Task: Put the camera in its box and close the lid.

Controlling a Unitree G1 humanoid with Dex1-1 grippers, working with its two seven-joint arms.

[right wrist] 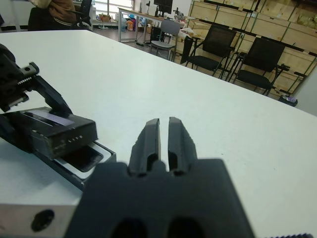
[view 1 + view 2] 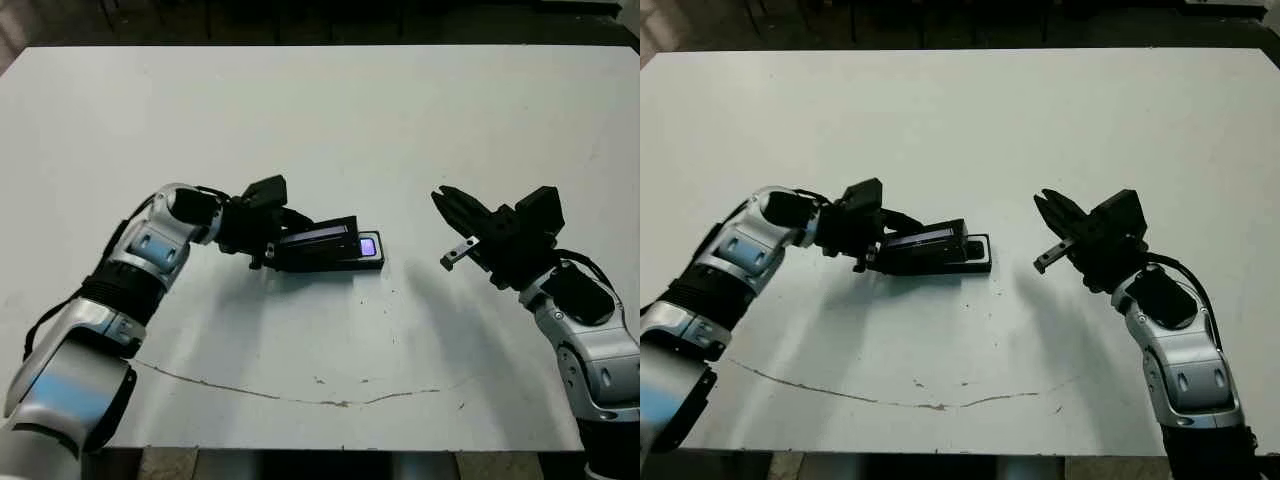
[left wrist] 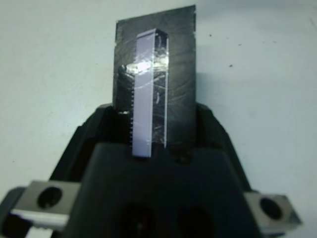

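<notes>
The white table (image 2: 330, 110) bears the shallow black white-lined box (image 2: 372, 262) near its centre, with the flat black camera (image 2: 368, 246) lying inside, its bluish screen glowing. The left gripper (image 2: 275, 250) pinches the flat black grey-striped lid (image 2: 318, 240), tilted over the box. The right gripper (image 2: 445, 228) hangs well apart, fingers pressed nearly together, empty.

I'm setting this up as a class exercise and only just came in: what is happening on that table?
The robot's left tool holds the lid and has it tilted over the box, not yet shut. The camera already lies inside the box, its lit screen showing at the uncovered end. The right tool hangs in the air off to the side, fingers together, holding nothing. Closing the lid is what remains.
</notes>
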